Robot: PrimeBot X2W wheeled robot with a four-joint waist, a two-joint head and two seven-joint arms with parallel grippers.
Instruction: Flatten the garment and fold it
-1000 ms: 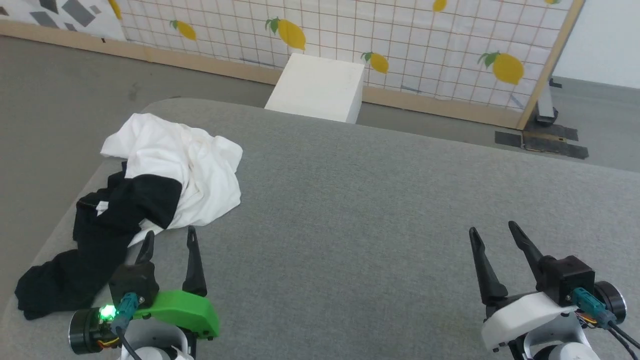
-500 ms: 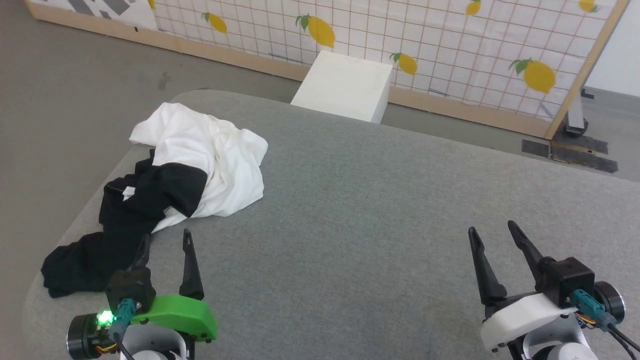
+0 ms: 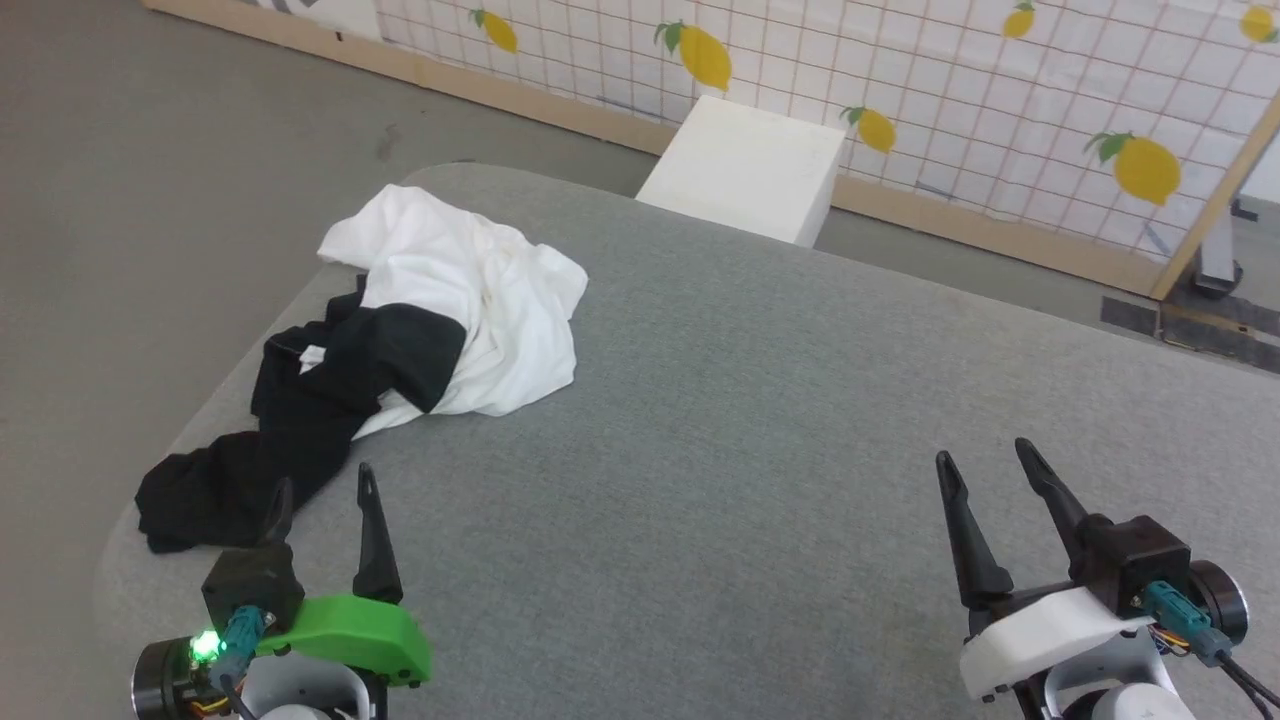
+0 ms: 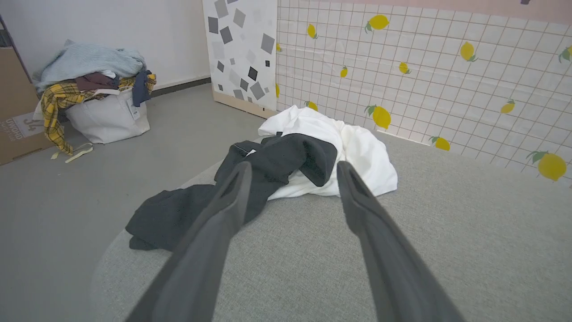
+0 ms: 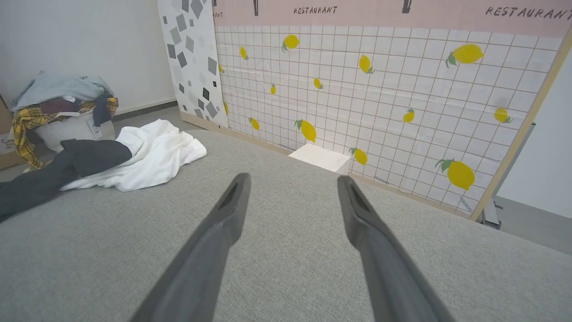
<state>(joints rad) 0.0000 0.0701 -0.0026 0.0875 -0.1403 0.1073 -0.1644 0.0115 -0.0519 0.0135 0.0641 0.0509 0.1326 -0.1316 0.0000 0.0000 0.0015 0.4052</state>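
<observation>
One garment (image 3: 420,340), all in a crumpled heap, not yet flat. Lies near the far left corner of the soft grey desk (image 3: 760,450). White part bunched up at the back, black part flopped over it and trailing down toward the near left edge like a tail.

Just in front of that black tail, the left jaws: wide apart, holding nothing, tips well above the cloth. Not touching it. Aimed right at the heap in the left wrist view. Well off to the right, the right jaws: also wide apart and empty, over bare desk, far from the cloth.

Looks like the very start of the job: getting ready for the first grab, with no flattening or folding done.

Next move, most likely: reach forward with the left jaws, pinch an edge of the cloth, and bring the right jaws across to take another edge. Then pull the two apart to spread it out on the open middle of the desk. Needs a low, careful dip, to pinch just cloth and not the desk cover. Best to hunt for a real edge or corner, not the middle of the lump.

Farther out: a white box (image 3: 745,165) on the floor behind the desk, a screen with lemons (image 3: 1000,100) behind that, and a bag piled with clothes (image 4: 107,118) on the floor off to the left.
</observation>
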